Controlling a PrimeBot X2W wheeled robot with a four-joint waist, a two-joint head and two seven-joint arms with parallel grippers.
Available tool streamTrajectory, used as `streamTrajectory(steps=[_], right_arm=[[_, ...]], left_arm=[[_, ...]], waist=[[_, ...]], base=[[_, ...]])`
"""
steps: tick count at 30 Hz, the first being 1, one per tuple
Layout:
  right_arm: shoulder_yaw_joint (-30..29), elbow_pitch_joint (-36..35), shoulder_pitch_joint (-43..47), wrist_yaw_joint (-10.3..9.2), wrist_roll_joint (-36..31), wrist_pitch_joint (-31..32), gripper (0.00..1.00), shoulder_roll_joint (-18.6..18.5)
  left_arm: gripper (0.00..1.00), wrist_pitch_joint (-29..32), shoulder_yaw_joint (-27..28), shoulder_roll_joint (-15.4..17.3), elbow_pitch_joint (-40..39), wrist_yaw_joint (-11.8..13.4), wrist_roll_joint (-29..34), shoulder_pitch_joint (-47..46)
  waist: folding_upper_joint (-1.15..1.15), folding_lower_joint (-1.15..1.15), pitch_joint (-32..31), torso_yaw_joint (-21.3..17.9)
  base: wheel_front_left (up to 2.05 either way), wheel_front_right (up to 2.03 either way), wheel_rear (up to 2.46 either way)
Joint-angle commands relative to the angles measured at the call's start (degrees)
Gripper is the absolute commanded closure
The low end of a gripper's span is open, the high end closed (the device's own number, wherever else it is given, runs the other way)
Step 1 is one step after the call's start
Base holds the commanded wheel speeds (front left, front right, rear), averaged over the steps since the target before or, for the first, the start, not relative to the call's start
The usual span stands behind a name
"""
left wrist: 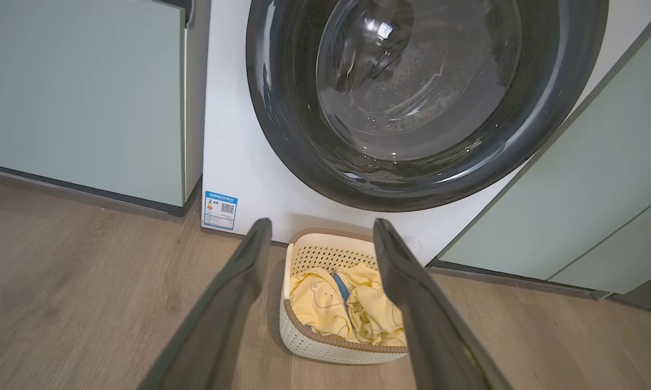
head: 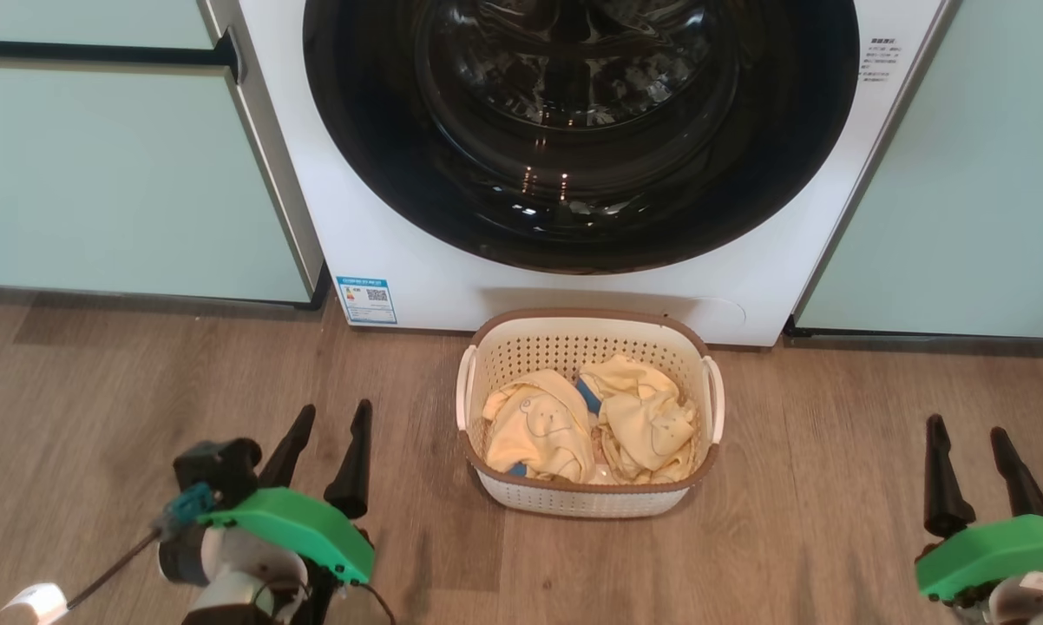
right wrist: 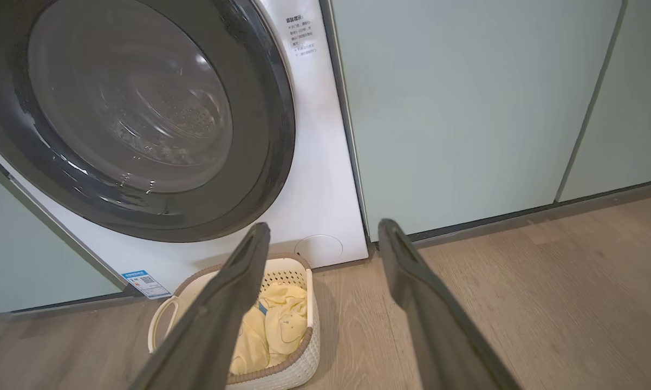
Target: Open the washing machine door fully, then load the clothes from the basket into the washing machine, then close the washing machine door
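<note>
Two dark fingers of the left tool [head: 335, 406] stand wide apart at the lower left, holding nothing, and the right tool [head: 967, 425] at the lower right is just as wide and empty. Both hang over the brown wood floor [head: 140, 408], well apart from everything else. Between them, a bit farther off, the basket [head: 573, 503] sits on the floor, just in front of the washing machine [head: 435, 286]. All the clothes [head: 543, 425] lie inside it, so none are loaded yet. The washing machine door [head: 383, 174] looks shut, flat against the white front, so I think the job has not begun: the door must be opened, the clothes put in, and the door shut again. The door is big and round, with a wide shiny black ring and a see-through glass bowl in the middle. The clothes are soft, pale yellow and crumpled, with faint bear drawings and a bit of blue. The basket is cream with little holes, a brown rim and a handle on each side.
</note>
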Motion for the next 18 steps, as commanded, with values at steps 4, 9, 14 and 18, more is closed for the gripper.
streamTrajectory(steps=[4, 9, 14, 18], right_arm=[[1.30, -2.15, -2.38, -0.15, -4.24, -1.45, 0.00, -0.41], [1.83, -2.21, -2.28, -0.15, -7.94, -2.29, 0.00, -0.41], [2.03, -2.25, -2.40, -0.16, -11.58, -3.13, 0.00, -0.54], [2.14, -2.30, -2.56, -0.17, -14.52, -3.81, 0.00, -0.60]], left_arm=[[0.00, -1.41, 1.27, 0.98, -1.49, 0.14, 4.07, -3.38], [0.00, -2.26, 1.14, 1.05, -1.40, 0.18, 7.75, -3.84], [0.00, -3.10, 1.02, 1.03, -1.42, 0.34, 11.36, -4.03], [0.00, -3.77, 0.87, 1.10, -1.26, 0.42, 14.33, -4.21]], waist=[[0.00, 0.00, 0.01, -0.12], [0.00, 0.00, 0.10, -0.26], [0.00, 0.00, 0.07, -0.42], [0.00, 0.00, 0.03, -0.56]], base=[[0.00, 0.00, 0.00], [0.00, 0.00, 0.00], [0.00, 0.00, 0.00], [0.00, 0.00, 0.00]])
